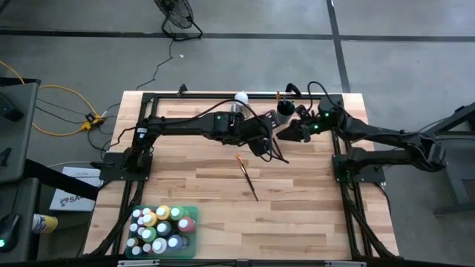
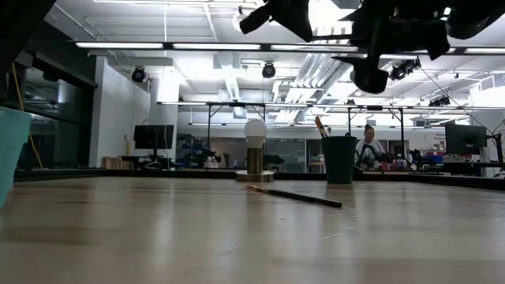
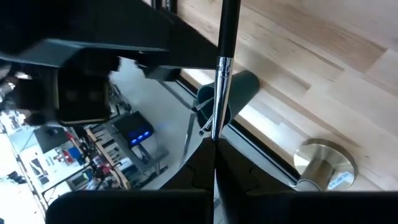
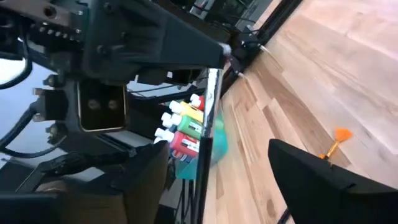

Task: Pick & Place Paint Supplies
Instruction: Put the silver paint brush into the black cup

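My left gripper [image 3: 214,148] [image 1: 261,139] is up over the table's far middle, shut on a thin brush [image 3: 227,31] with a black handle and metal ferrule. My right gripper [image 4: 219,150] [image 1: 295,133] faces it, open. In the right wrist view its fingers stand on either side of that brush's handle [image 4: 204,158], with no touch showing. Beyond them stand the dark green cup [image 1: 286,115] [image 2: 339,160], with another brush in it, and the white ball on a metal base [image 1: 241,99]. An orange-tipped brush [image 1: 247,176] [image 2: 296,196] lies flat on the table. Paint bottles [image 1: 159,226] stand in a green bin. My left gripper pinches the brush between its two fingers at the narrow end of the metal ferrule [image 3: 216,127]; the bristle tip is hidden between the fingers. The handle sticks straight out past the fingertips toward my right gripper. The brush is lifted clear of the table.
The green bin [image 1: 191,211] sits at the near left of the table, and its teal wall [image 2: 12,150] shows at the low view's left edge. Black frame rails run along the table's edges. Bare wood lies around the lying brush. A person sits far off in the room [image 2: 367,146].
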`<action>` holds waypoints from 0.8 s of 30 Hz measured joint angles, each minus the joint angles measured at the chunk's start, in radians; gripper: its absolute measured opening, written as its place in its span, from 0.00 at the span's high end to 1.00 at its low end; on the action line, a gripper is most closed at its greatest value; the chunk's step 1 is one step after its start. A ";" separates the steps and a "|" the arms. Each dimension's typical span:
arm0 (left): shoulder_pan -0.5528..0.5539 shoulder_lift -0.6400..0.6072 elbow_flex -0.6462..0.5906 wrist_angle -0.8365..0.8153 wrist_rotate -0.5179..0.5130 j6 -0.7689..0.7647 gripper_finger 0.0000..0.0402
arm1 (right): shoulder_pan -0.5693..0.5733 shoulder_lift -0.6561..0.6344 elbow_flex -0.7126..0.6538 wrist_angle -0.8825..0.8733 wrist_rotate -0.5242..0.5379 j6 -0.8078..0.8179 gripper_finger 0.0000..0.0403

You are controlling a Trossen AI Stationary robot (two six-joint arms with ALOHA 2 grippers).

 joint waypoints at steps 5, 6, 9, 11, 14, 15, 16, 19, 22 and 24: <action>0.000 0.000 0.000 0.013 0.000 0.026 1.00 | 0.024 0.096 0.000 0.125 0.002 0.014 0.32; 0.000 0.000 0.000 0.013 0.000 0.026 1.00 | 0.025 0.113 0.000 0.152 0.002 0.022 0.33; 0.000 0.000 0.000 0.008 0.000 0.022 1.00 | 0.024 0.153 0.000 0.234 0.002 0.045 0.36; 0.000 0.000 0.000 0.008 0.000 0.022 1.00 | 0.022 0.172 0.000 0.262 0.004 0.049 0.40; 0.000 0.000 0.000 0.007 0.001 0.022 1.00 | 0.015 0.182 0.000 0.276 -0.006 0.049 0.47; 0.000 0.000 0.000 0.007 0.001 0.022 1.00 | 0.015 0.182 0.000 0.278 -0.012 0.049 0.50; 0.000 0.000 0.000 0.008 0.001 0.022 1.00 | 0.015 0.182 0.000 0.278 -0.020 0.045 0.53; 0.000 0.000 0.000 0.007 0.005 0.021 1.00 | 0.015 0.183 0.000 0.277 -0.041 0.040 0.62; 0.000 0.000 0.000 0.007 0.005 0.021 1.00 | 0.011 0.183 0.000 0.277 -0.061 0.027 0.71; 0.000 0.000 0.000 0.007 0.006 0.021 1.00 | 0.011 0.183 0.000 0.277 -0.071 0.018 0.77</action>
